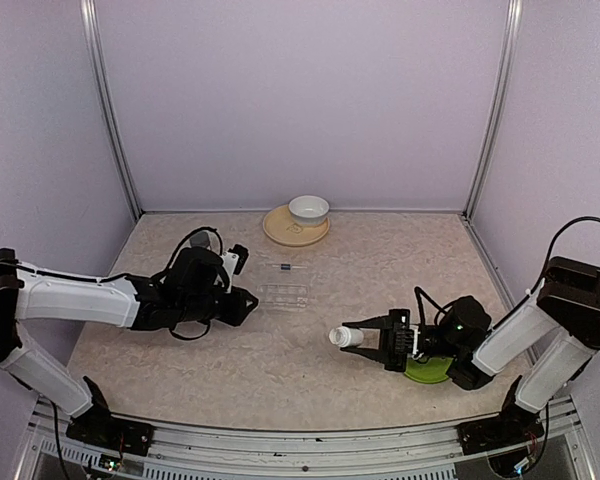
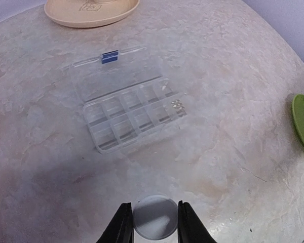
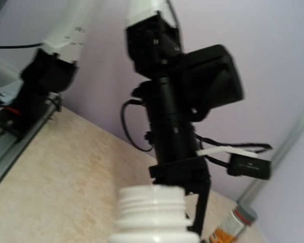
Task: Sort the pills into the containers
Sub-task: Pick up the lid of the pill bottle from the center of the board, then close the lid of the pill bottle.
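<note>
Left fingers [image 2: 126, 227] pinch a round white cap [image 2: 154, 218] low over the bench [image 2: 233, 167]. Beyond the cap the clear box [image 2: 126, 119] lies open with its lid folded back. A few pale pills [image 2: 177, 105] sit in the right end cell of the row away from the lid. Right fingers [image 1: 375, 327] clamp an uncapped white bottle [image 1: 344, 337] held level, mouth toward the box and well apart from it; what it holds cannot be told

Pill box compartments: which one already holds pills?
The right-end compartment of the row farthest from the lid, left wrist view; pale pills lie there, others look empty.
</note>
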You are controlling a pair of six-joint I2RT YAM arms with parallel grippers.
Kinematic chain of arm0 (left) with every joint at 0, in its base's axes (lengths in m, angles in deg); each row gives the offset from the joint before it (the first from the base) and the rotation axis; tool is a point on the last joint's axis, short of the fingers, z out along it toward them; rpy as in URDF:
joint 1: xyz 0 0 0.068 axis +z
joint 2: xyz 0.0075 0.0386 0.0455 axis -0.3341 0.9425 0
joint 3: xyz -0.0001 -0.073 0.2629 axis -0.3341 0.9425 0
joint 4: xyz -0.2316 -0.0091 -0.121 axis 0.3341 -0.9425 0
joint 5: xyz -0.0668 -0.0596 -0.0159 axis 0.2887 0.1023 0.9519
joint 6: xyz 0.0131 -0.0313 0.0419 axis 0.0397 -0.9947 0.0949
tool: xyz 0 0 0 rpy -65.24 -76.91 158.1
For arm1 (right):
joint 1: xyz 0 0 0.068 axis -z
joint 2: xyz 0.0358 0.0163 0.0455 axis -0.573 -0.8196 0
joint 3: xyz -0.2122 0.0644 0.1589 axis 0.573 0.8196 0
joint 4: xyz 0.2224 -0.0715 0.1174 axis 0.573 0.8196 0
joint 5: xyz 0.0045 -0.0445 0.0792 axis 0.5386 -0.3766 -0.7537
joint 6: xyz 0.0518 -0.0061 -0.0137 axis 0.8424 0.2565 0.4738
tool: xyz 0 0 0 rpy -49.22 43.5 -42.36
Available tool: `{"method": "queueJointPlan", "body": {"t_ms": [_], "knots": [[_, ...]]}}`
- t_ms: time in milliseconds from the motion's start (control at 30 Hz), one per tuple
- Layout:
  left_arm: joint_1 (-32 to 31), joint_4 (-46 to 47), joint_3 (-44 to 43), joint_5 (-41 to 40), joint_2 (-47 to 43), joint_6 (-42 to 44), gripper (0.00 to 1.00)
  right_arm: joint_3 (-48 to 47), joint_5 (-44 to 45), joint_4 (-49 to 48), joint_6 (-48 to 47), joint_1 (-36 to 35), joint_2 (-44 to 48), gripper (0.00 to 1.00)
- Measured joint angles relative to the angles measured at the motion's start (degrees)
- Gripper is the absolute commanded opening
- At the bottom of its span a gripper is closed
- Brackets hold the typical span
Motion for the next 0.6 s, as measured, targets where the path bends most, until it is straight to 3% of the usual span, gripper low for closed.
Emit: {"method": "queueJointPlan", "body": {"t_ms": [300, 600], "knots": [[-7.5, -2.3, -0.3, 1.7, -9.3, -0.9, 0.29, 0.2, -10.7, 0.0, -5.2, 2.5, 0.3, 0.0], [-10.5, -2.3, -0.3, 2.8, -13.8, -1.7, 0.29, -1.7, -26.0, -0.1, -0.8, 4.2, 3.1, 0.0]]}}
